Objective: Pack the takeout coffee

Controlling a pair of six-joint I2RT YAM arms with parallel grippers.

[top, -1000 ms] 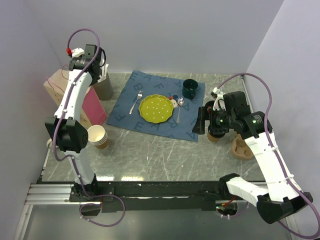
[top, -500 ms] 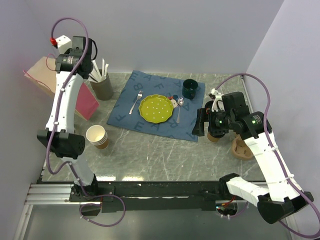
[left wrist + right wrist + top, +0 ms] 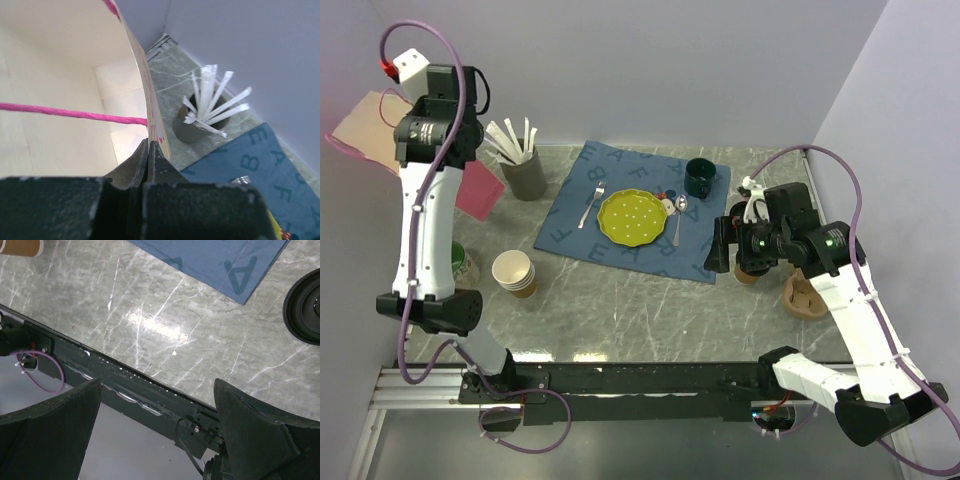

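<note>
While the paper bag (image 3: 55, 60) is pinched by the left gripper (image 3: 148, 149), the released right gripper (image 3: 156, 390) should be centred over the takeout coffee (image 3: 304, 305).

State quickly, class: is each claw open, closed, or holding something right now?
The left claw is closed, pinching the paper bag by its wall.
The right claw is open, holding nothing.

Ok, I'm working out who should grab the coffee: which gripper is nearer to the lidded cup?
Right. The right gripper hangs open close beside the lidded cup; the left gripper is raised at the far left, across the table from it, pinching the paper bag by its edge.
</note>
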